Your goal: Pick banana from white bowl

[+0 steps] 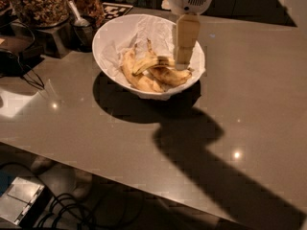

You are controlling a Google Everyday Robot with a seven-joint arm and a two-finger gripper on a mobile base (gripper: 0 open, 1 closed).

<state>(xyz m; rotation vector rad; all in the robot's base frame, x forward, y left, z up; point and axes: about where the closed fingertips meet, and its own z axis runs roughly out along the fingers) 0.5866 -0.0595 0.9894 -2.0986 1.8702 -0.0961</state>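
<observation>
Status: pick not yet made. The banana (pixel 148 61) lies in the white bowl (pixel 109 37), resting across two plumper bananas (pixel 169 75) on the paper lining; none is lifted. The bowl stands toward the back of the surface (pixel 249 90).

The claw (pixel 181 63) hangs pointing down above the bowl's right half. Whether it is open or closed cannot be told; it appears to hold nothing. The banana's right end lies below the claw tip, and its body extends left.

Remaining, by estimate: grasp, then lift.
</observation>
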